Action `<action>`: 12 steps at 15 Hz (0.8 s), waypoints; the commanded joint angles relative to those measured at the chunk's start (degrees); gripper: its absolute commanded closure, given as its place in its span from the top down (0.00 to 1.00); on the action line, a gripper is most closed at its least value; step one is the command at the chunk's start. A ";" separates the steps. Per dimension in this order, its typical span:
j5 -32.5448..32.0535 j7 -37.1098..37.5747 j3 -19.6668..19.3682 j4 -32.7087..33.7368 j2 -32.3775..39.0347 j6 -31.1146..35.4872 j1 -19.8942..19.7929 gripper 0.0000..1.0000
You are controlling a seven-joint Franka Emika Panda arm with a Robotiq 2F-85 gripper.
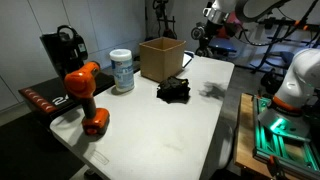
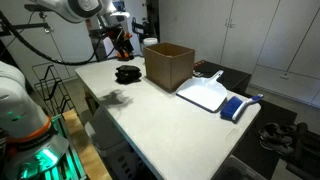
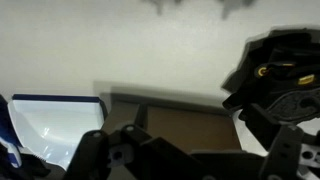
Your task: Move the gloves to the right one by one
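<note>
The black gloves (image 1: 175, 90) lie in a small heap on the white table (image 1: 150, 125), just beside the cardboard box (image 1: 160, 58); they also show in the other exterior view (image 2: 127, 73). My gripper (image 1: 203, 35) hangs high over the table's middle, well apart from the gloves, and shows in an exterior view (image 2: 118, 35) too. In the wrist view the dark jaws (image 3: 198, 135) look apart with nothing between them, and the box's brown inside (image 3: 170, 115) shows below. The gloves are clear in the wrist view.
An orange drill (image 1: 85, 95) and a white wipes tub (image 1: 122, 70) stand past the box. A white dustpan (image 2: 205, 95) and a blue brush (image 2: 235, 108) lie on the box's other side. The arm's shadow (image 1: 212, 88) falls next to the gloves.
</note>
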 commanded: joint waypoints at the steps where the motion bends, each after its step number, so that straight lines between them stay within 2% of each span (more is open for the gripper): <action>1: -0.29 0.22 -0.49 0.11 0.02 -0.22 0.54 1.00; 3: 1.44 -1.22 -1.25 0.12 -0.14 -0.28 1.61 1.00; 7: 14.82 -4.97 -6.43 2.96 4.37 1.38 5.42 1.00; 12: 33.00 -16.73 -12.77 6.29 10.40 0.04 9.59 1.00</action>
